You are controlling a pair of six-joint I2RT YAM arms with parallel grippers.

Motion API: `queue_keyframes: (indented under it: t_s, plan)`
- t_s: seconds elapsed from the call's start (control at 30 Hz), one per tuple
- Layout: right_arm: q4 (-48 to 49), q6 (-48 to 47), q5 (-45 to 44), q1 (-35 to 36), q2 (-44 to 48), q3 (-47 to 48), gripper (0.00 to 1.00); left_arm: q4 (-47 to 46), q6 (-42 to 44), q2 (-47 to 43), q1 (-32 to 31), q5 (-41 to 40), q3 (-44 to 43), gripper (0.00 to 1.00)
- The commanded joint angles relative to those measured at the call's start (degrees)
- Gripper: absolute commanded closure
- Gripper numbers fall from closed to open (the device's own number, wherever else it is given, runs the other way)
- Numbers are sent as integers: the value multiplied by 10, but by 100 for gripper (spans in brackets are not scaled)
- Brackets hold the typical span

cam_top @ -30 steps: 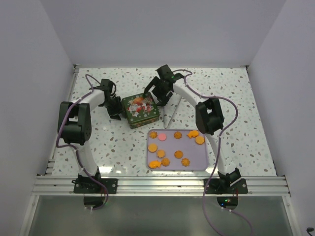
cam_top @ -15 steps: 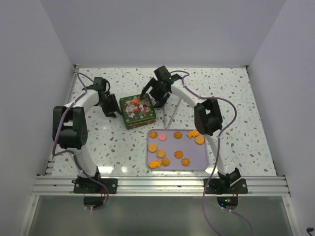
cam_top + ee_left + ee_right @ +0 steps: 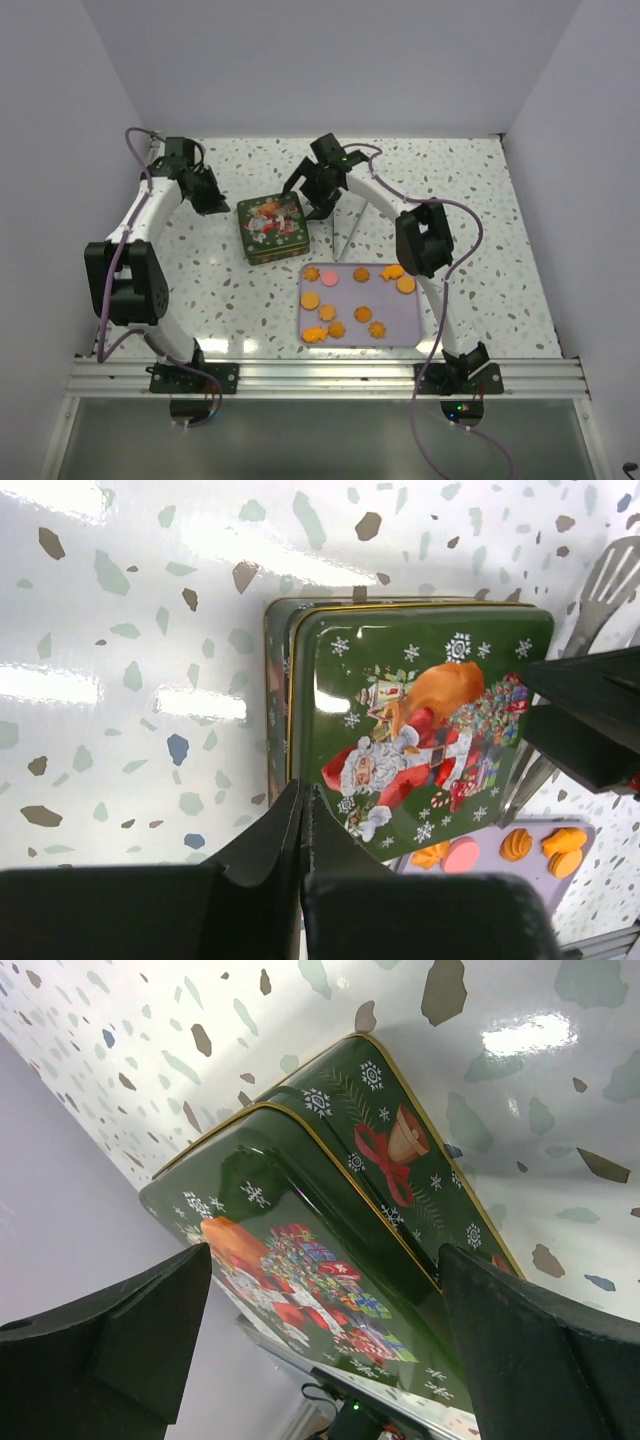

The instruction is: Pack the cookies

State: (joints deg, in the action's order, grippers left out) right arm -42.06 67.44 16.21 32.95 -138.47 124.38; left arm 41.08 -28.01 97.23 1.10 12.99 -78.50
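Orange cookies (image 3: 363, 314), with one pink round among them, are lying flat and spread apart on a lilac tray (image 3: 400, 335) just in front and to the right of the green Christmas tin (image 3: 271, 227), seen from above. The tin is sitting on the speckled tabletop (image 3: 480, 220) with its lid on. The left hand (image 3: 207, 196) is hovering to the tin's far left, clear of it. The right hand (image 3: 318, 205) is hanging at the tin's far right corner.

From the left wrist, the left hand is showing its fingers (image 3: 290, 830) pressed together on nothing, with the tin's Santa lid beyond them. A pair of slotted metal tongs (image 3: 605, 585) is lying at the side of the tin away from this hand, and a few cookies are peeking out at the tin's near corner.

From the right wrist, the right hand is standing wide open, its fingers straddling the tin's lid without touching it.

The cookies are looking thin, light, stiff and probably brittle, so a hard pinch is risking crumbs. Lying flat, they are offering only their rims, so a gentle grip across the width, or the tongs, is seeming wisest. The lid is looking rigid and slick, best taken by opposite edges.
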Motion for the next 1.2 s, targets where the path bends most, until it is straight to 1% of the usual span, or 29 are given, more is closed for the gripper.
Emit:
queue_keyframes:
  t_s: [0.0, 0.13, 0.3, 0.37, 0.6, 0.67, 0.87, 1.1, 1.13, 1.17]
  plan:
    - [15, 9, 19, 1, 42, 0, 1, -5, 8, -28, -6, 5, -14, 100]
    - [15, 7, 18, 2, 44, -2, 1, -3, 15, -20, -33, 11, -17, 100]
    - [19, 9, 19, 2, 46, -13, 2, -46, 19, -20, -68, 55, -9, 100]
    - [22, 9, 19, 2, 48, -19, 1, -47, 23, -4, -73, 60, -5, 100]
    - [28, 7, 20, 2, 58, -36, 2, -64, 33, 69, -72, 45, 54, 100]
    - [28, 6, 20, 1, 62, -41, 1, -62, 33, 88, -72, 43, 53, 100]
    - [25, 0, 20, -1, 71, -44, 1, -52, 30, 85, -72, 40, 29, 100]
    - [9, -15, 12, -10, 84, -33, 1, -16, 25, 63, -56, 39, -38, 100]
    - [5, -19, 10, -12, 88, -28, 1, -13, 24, 54, -52, 38, -46, 97]
    - [0, -25, 8, -15, 92, -20, 2, -10, 23, 48, -47, 35, -53, 91]
